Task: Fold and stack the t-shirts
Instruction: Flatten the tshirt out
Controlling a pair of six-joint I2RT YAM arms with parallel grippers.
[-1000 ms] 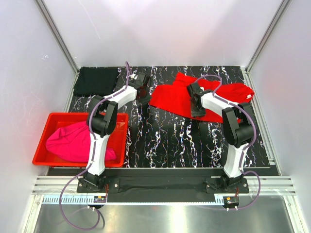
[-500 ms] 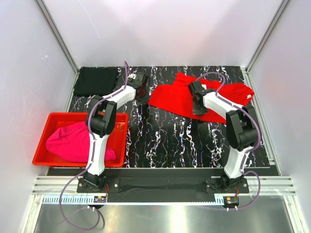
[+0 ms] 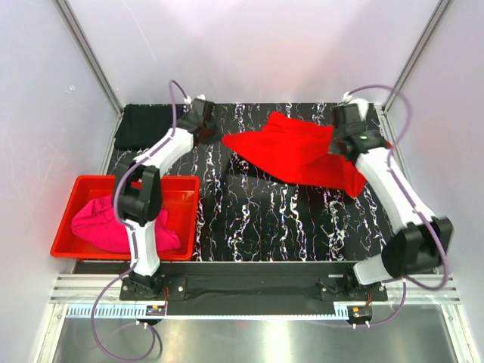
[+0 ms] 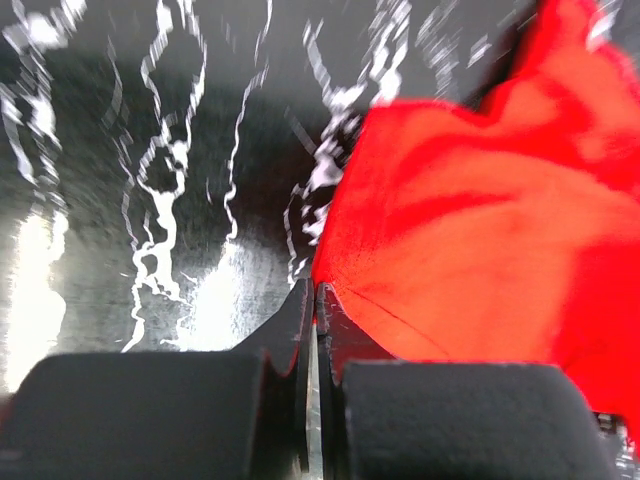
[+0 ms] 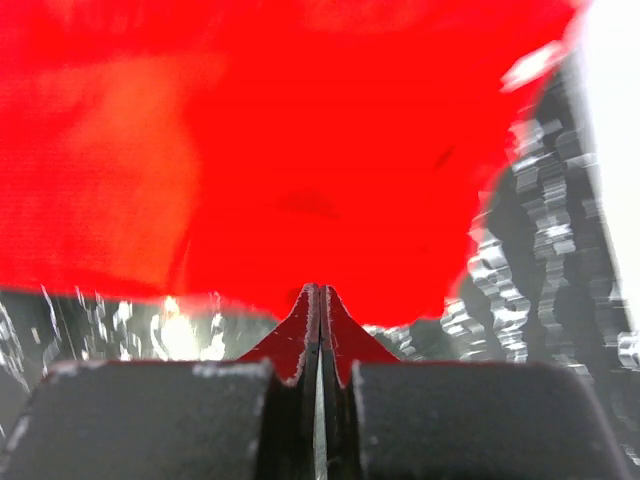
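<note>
While the left gripper [image 4: 315,300] is pinching the left edge of the red t-shirt [image 4: 480,230] with its jaws pressed tightly together, the right gripper [image 5: 320,300] is raised above the right side of the same shirt, its jaws also closed but empty. In the top view the red t-shirt is stretching from the left gripper over the far part of the marbled black table [image 3: 257,219]. The black t-shirt [image 3: 147,125] is lying flat at the far left corner, near the left gripper but not touching it. The pink t-shirt [image 3: 113,223] is sitting crumpled inside the red bin [image 3: 98,181], at the near left side.
</note>
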